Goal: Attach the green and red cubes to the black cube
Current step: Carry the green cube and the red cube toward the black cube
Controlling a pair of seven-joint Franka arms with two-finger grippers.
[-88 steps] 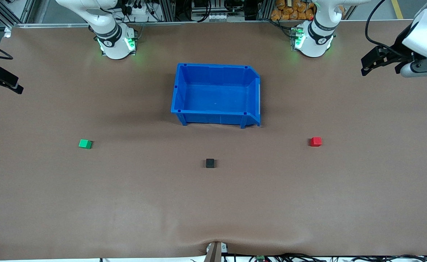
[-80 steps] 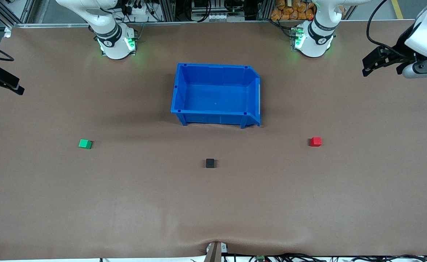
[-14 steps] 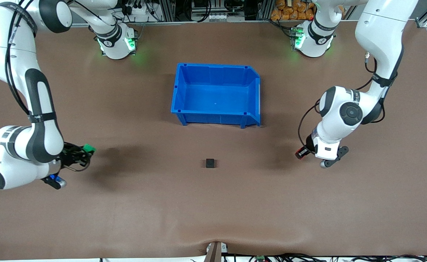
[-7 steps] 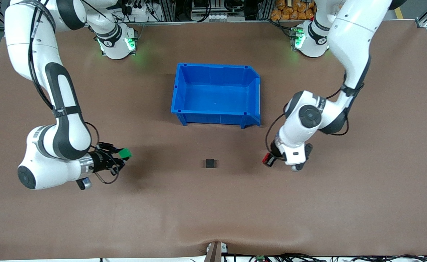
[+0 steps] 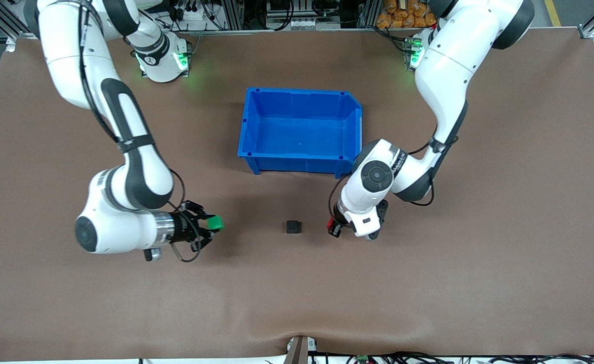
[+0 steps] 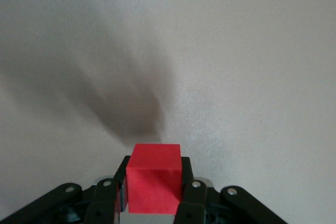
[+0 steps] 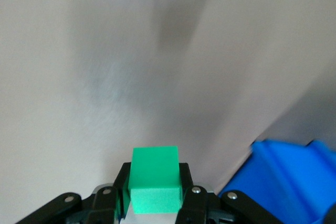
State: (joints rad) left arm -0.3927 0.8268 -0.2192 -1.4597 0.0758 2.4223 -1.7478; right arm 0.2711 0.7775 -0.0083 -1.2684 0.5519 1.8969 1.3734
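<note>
Black cube (image 5: 292, 227) on bare table (image 5: 428, 283), nearer the front camera than blue bin (image 5: 301, 130). Right gripper (image 5: 211, 224) clamps green cube (image 5: 216, 222); left gripper (image 5: 333, 228) clamps red cube (image 5: 331, 227), just beside the black one, a gap between.

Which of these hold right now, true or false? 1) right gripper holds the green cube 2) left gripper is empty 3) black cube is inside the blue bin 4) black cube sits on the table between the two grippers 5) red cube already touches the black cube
1) True: the right gripper is shut on the green cube.
2) False: the left gripper is shut on the red cube.
3) False: the black cube lies on the table, nearer the front camera than the blue bin, which holds nothing.
4) True.
5) False: bare table shows between them.
</note>
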